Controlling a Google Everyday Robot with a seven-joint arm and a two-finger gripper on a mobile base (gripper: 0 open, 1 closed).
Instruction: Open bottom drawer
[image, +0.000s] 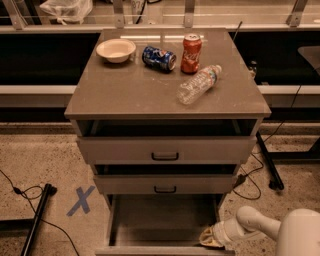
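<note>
Item: bottom drawer (162, 220), lowest of three in the grey cabinet (150, 95), pulled well out, plain interior showing. Item: my gripper (211, 238), low at that drawer's front right corner; spread or closed, I cannot tell.

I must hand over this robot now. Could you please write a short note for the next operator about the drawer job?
Gripper: low, at the right front corner of the bottom drawer; I cannot tell whether it touches the drawer.
Bottom drawer: pulled far out, its grey inside showing.
Top drawer and middle drawer: each slightly open.
Done: the bottom drawer looks open.
Left: probably only to draw the arm back from the drawer, slowly.
</note>
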